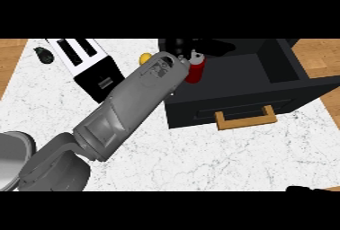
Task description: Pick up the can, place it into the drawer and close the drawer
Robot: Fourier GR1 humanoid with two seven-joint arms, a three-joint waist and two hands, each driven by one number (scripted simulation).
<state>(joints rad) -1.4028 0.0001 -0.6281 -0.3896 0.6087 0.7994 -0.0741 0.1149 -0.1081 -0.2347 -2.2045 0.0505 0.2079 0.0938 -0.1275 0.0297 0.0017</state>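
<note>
Grey, boxy forearm (pixel 126 117) slants across the white marbled worktop (pixel 219 157). Beyond it, the left hand (pixel 181 46) is open just beside the red cylindrical can (pixel 195 71), over the open black drawer's (pixel 246 76) left rear corner. Right hand's (pixel 312 188) fingers: cannot tell.

Head view looks steeply down at counter (pixel 219 157)

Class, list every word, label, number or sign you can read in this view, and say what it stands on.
None can be read.
Red can: no legible label.
Toaster: markings on its front too small to read.
Drawer: no text.
</note>
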